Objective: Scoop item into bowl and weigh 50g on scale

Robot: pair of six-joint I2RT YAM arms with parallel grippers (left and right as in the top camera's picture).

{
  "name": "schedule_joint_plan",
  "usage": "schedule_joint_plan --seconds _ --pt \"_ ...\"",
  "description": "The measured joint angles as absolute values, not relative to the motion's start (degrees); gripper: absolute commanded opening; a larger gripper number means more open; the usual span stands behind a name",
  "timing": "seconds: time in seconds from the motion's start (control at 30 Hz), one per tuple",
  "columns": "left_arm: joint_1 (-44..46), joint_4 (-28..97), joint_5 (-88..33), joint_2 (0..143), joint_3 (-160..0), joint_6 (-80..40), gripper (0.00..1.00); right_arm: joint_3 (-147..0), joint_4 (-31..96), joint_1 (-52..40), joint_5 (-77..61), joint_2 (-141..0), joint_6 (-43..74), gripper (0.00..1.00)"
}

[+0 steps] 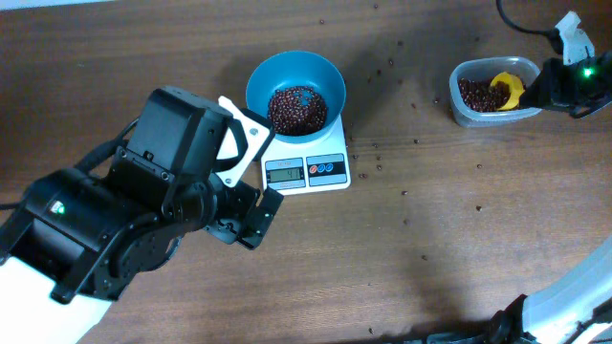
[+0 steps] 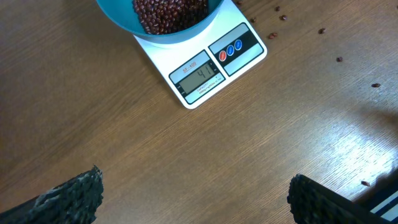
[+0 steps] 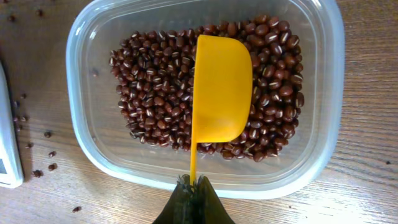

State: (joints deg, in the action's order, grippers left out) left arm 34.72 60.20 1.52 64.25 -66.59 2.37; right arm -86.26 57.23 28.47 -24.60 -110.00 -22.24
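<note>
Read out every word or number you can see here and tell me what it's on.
"41": on the scale, in its display.
Small print above and below the display: too small to read.
Marks on the red and blue buttons: too small to read.
No text shows on the scoop, tub or bowl.

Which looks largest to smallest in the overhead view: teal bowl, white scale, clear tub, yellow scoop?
1. round teal-blue plastic bowl and square white kitchen scale: similar width, scale partly hidden under the bowl, so unranked.
2. clear rounded-rectangular plastic tub.
3. yellow plastic scoop, clearly smallest.
</note>
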Motion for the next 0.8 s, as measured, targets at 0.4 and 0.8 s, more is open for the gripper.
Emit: schedule_joint_plan --seconds 0.4,0.8 --pt "34.7 60.2 1.5 64.2 -66.6 2.4 0.99 -86.3 58.0 28.5 -25.4 -110.0 -22.2 0.04" --pt "34.7 60.2 1.5 64.2 -66.6 2.4 0.99 -86.5 57.5 28.5 -23.4 -106.7 -22.2 0.1"
